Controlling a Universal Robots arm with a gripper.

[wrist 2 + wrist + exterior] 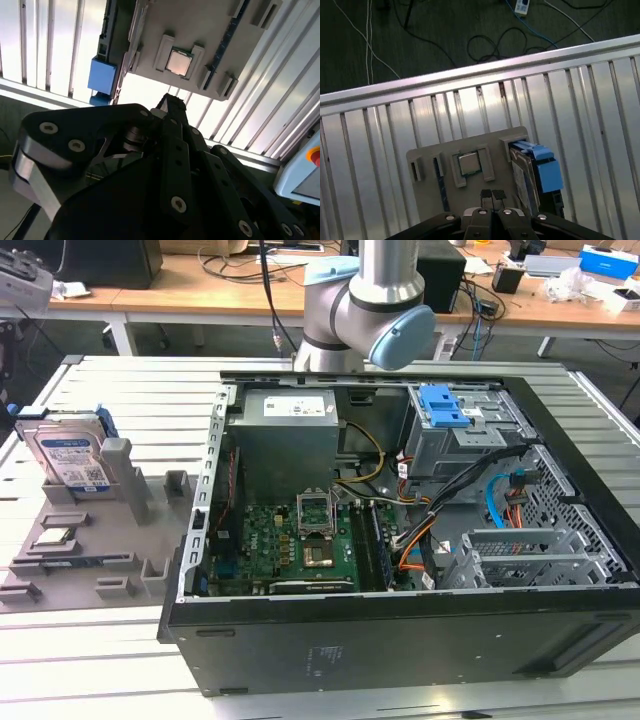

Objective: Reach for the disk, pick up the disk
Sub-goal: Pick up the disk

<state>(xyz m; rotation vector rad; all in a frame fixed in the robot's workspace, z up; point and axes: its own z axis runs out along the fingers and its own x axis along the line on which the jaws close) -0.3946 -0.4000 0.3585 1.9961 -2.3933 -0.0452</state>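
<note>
My claw (492, 196) looked pinched narrow and empty, facing the grey holder (470, 145); there the disk (62, 440) stood upright near the desk's (90, 660) edge, its barcode label (80, 468) unreadable.

Nothing legible on any surface.
The disk (66, 452), off to one side of the pincer (493, 196) in the first wrist view, has a white-and-blue label (72, 462). A white sticker (300, 406) sits on the power box (285, 445). The print on both is too small to read.
</note>
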